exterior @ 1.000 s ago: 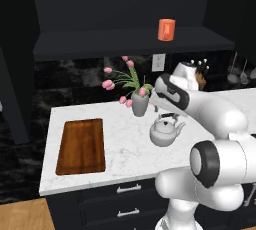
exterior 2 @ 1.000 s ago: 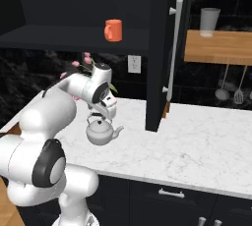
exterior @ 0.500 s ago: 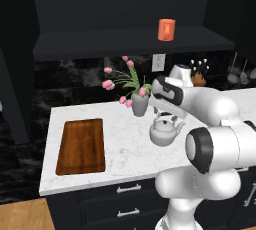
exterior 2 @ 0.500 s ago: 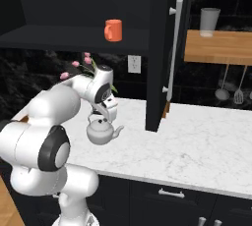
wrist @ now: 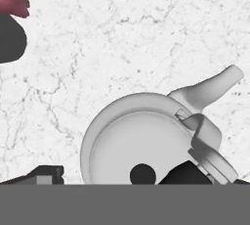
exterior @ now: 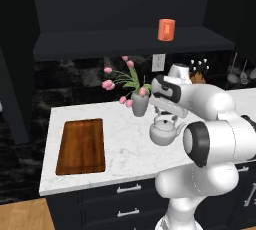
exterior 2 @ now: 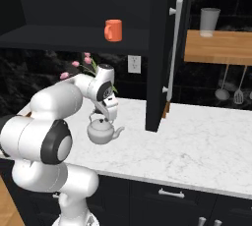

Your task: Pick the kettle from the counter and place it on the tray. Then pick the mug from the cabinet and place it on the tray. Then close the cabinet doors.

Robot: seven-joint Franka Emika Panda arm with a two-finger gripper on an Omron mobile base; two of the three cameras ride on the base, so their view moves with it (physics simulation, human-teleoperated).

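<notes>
On the counter (exterior: 125, 139), kettle (exterior: 164, 131) upright, spout toward robot's right.

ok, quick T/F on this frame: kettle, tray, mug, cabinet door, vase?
1. The kettle is on the tray. False: it is over the white counter, right of the bare tray.
2. The orange mug stands on the cabinet shelf. True.
3. The cabinet door stands open. True.
4. The vase holds yellow flowers. False: they are pink.
5. The pincer is right above the kettle, at its handle. True.
</notes>
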